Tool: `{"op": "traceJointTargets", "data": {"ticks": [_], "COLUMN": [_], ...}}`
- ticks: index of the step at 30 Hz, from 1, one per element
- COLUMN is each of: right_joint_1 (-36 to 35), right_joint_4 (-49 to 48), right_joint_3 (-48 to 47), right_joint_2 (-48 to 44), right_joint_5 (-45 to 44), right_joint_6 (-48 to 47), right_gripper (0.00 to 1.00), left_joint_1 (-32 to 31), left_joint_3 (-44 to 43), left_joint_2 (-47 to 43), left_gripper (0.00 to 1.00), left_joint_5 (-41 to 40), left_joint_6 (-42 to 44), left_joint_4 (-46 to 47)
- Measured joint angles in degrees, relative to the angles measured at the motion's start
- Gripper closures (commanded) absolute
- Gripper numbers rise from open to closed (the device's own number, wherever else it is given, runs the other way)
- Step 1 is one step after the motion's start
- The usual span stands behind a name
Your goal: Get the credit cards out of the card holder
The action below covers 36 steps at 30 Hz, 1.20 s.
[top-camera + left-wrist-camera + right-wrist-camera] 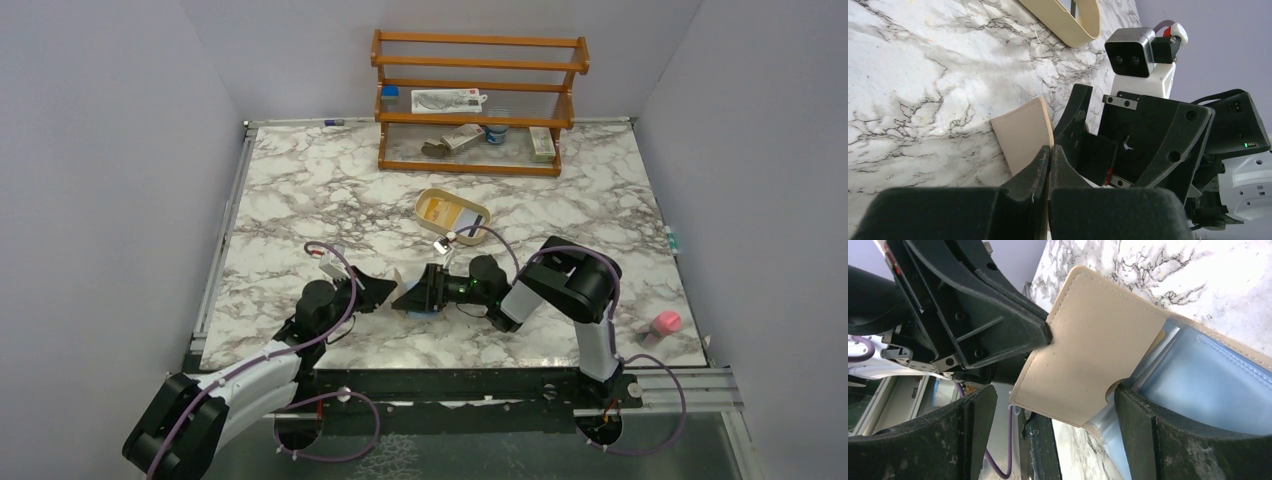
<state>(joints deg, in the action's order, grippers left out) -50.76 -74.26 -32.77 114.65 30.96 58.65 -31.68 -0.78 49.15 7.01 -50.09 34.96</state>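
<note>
Because the card holder (1083, 360) would slide or fold shut if pulled at freely, the left hand (1049, 152) is clamped on the edge of its tan flap. This pins it and props that flap up off the tabletop (300, 190), so the inside faces the other arm. The right hand (1055, 400) comes in from the opposite side with its fingers spread wide and holds nothing. One finger is on each side of the tan pocket, which looks like a line-up for reaching into the pocket mouth.

The card holder lies close to the near edge of the tabletop, about midway along it, between the two hands. An oval tan tray (1068, 27) sits further in toward the middle, well apart from it.

The card holder is a flat tan bifold with stitched edges and a curved thumb notch cut into the pocket. Behind the pocket lies a light blue, glossy inner panel (1208, 390). A thin yellowish edge (1159, 339) peeks out between pocket and panel. It is probably one of the credit cards, though too little shows to be sure, and no second card can be made out.
</note>
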Motion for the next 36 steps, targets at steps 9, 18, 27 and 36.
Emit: {"op": "traceJointTargets", "data": {"ticks": [9, 18, 27, 36], "right_joint_1": [-0.04, 0.26, 0.26, 0.28], "right_joint_4": [-6.23, -8.55, -10.8, -10.82], "right_joint_3": [2.21, 4.17, 4.44, 3.37], "right_joint_2": [1.38, 1.05, 0.44, -2.1], "right_joint_5": [1.77, 3.32, 6.95, 7.91], "right_joint_6": [2.08, 3.89, 6.69, 7.34], "right_gripper": [0.1, 0.11, 0.11, 0.11], "left_joint_1": [0.13, 0.13, 0.13, 0.13], "left_joint_3": [-0.28, -0.28, -0.13, -0.11], "left_joint_2": [1.16, 1.44, 2.29, 2.58], "left_gripper": [1.0, 1.0, 1.0, 1.0], "left_joint_5": [-1.73, -2.62, -3.54, -3.58], "left_joint_6": [-0.17, -1.16, -1.66, -2.64], "left_joint_4": [-0.72, -3.34, -7.67, -7.96]}}
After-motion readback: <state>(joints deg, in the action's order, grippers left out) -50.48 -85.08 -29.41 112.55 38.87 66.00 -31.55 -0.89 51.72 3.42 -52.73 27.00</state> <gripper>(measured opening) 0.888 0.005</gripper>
